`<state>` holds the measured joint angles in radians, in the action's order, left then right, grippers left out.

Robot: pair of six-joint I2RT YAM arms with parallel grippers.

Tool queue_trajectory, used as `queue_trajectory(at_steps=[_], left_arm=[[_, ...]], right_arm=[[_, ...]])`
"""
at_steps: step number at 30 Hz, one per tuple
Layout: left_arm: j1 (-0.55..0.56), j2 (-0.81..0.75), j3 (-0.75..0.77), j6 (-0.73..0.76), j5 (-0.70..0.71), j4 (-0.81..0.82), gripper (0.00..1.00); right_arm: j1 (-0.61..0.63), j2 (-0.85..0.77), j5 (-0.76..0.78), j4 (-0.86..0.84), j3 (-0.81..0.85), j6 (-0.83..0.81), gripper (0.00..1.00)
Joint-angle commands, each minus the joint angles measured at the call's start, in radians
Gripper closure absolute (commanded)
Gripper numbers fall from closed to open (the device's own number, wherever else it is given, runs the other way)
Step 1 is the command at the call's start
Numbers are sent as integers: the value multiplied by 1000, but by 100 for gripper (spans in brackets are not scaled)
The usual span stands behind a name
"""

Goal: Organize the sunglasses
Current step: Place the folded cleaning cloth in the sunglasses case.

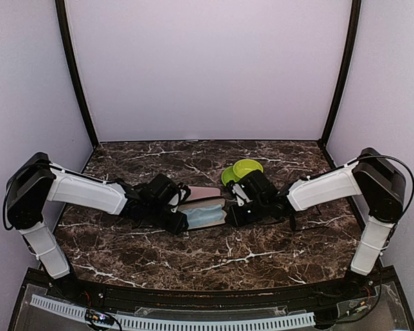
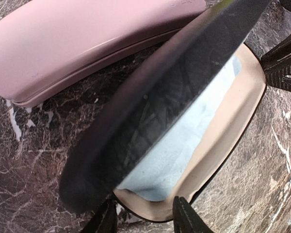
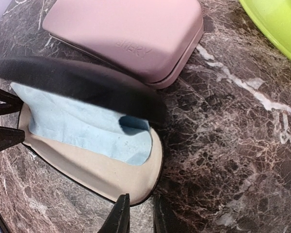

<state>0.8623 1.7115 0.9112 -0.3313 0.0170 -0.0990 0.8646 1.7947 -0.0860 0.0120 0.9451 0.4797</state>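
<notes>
Dark sunglasses show partly under my right arm in the top view. A black oval case [image 1: 204, 218] lies open mid-table, its lid [image 2: 160, 107] tilted up over a beige lining and a light blue cloth [image 3: 82, 126]. My left gripper [image 2: 144, 217] is at the case's left end, and its jaws stand apart with the rounded end of the case base between them. At the right end, my right gripper [image 3: 140, 212] has its narrow jaws slightly apart at the rim of the base, one finger over the lining and one outside. A closed pink rectangular case [image 1: 201, 194] lies just behind the black one.
A lime green bowl [image 1: 243, 170] sits behind the right gripper, and its edge also shows in the right wrist view [image 3: 276, 24]. The dark marble table [image 1: 214, 262] is walled by pale panels at the back and on both sides.
</notes>
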Motion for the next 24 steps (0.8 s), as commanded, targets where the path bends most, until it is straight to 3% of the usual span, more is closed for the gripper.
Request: queue_trajectory(at_steps=[1, 24], left_arm=[[4, -51, 27, 19, 10, -17, 57], [-43, -55, 103, 74, 64, 33, 53]], right_arm=[[7, -24, 7, 12, 23, -15, 81], [-3, -7, 31, 72, 129, -55, 76]])
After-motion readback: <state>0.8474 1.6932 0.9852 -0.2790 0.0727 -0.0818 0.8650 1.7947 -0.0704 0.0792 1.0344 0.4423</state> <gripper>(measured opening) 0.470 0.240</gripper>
